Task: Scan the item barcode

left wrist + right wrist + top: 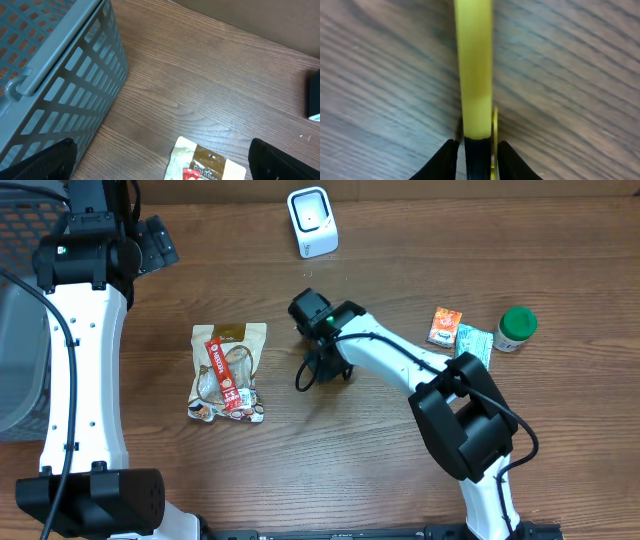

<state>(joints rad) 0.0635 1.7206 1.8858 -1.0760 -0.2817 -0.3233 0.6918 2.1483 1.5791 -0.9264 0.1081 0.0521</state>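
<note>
Scene: A two-arm robot works a wooden desk (pixel 400 470), with a white barcode scanner (pixel 313 222) standing at the top centre of the overhead frame.
Item at hand: The right gripper (pixel 325 365) points down at the desk in the middle of the frame. Its fingers (pixel 447 155) are part open around a thin yellow item (pixel 474 75), which the wrist camera sees edge-on.
Item's position: The yellow item sits low over the wood, or on it; which cannot be told. It is well apart from the scanner, and the arm hides it from overhead.
Barcode: No barcode shows in any view, and the item's faces cannot be read.
Left arm: The left gripper (pixel 161 145) hangs at the upper left with its fingers spread wide and nothing between them, beside a grey basket (pixel 65 75).
Other goods: A snack pouch (pixel 228 372) lies flat at centre left. An orange packet (pixel 445 326), a green-and-white packet (pixel 472 342) and a green-capped bottle (pixel 517 328) sit together at the right.
Done so far: The pickup looks under way, judging by the fingers.
Left to do: The item has not reached the scanner. It has to be gripped, lifted, carried towards the top of the frame and turned so its code faces the scanner window.
Progress: Early to middle of the task, by this reading.
</note>
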